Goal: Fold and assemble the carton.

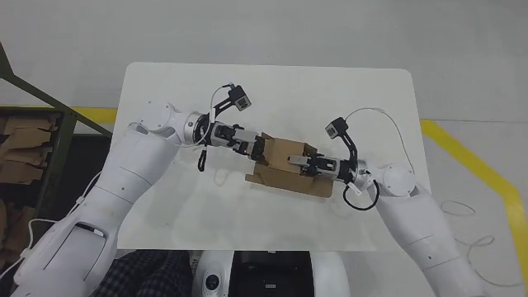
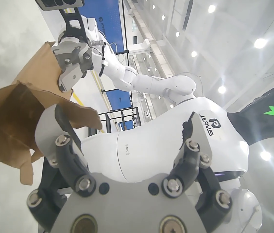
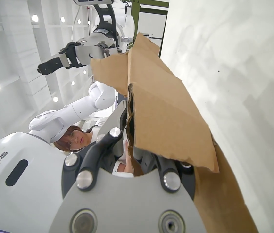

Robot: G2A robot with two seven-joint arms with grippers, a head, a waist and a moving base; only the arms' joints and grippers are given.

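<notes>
Carton (image 1: 279, 158) clamped in right gripper (image 1: 304, 163), left gripper (image 1: 256, 145) alongside.

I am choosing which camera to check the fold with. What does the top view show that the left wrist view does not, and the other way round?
Top view: the whole white table, and brown cardboard stacked beside it. Left wrist view: the carton's dark open inside, and the left gripper, open, one finger in front of a flap. Both: the carton with the right gripper at its other end.
</notes>
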